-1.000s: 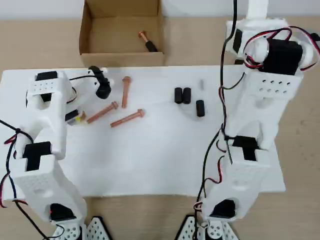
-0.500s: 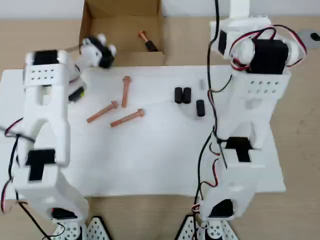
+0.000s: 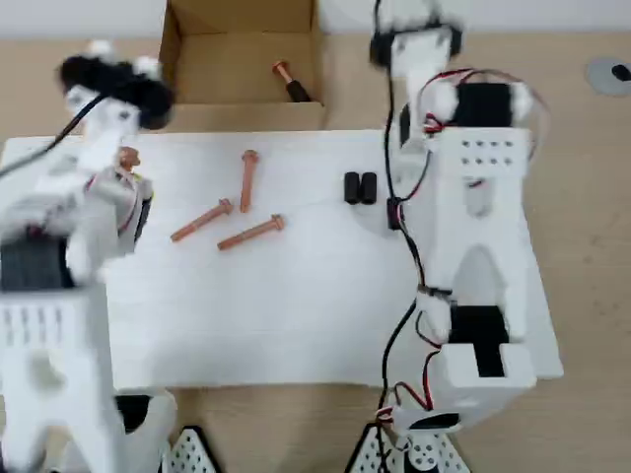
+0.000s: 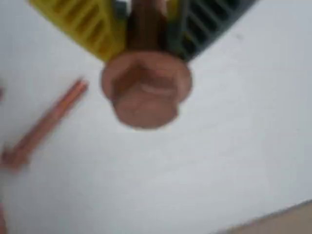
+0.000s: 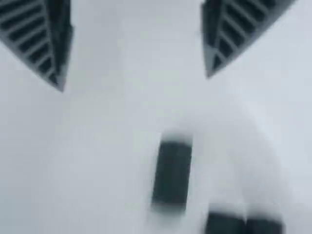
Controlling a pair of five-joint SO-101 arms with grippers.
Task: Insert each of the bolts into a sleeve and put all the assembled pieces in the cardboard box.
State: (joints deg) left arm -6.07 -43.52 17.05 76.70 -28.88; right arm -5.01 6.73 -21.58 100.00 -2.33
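the left gripper (image 4: 146, 27) has its jaws clamped on the shank of a copper held bolt (image 4: 146, 90), whose hex head faces the camera. in the high view the held bolt (image 3: 126, 158) sits at the upper left of the frame, against the left arm. 3 loose bolts (image 3: 251, 233) lie on the white board (image 3: 296, 315) left of centre, well apart from the sleeves. the right gripper (image 5: 136, 48) has its jaws spread wide, holding nothing, above a single sleeve (image 5: 171, 173) on the board. that single sleeve (image 3: 394, 212) is partly hidden by the right arm, near a pair of sleeves (image 3: 360, 187) touching each other. the cardboard box (image 3: 242, 116) stands at top centre with 1 assembled piece (image 3: 291, 82) inside, towards its right wall.
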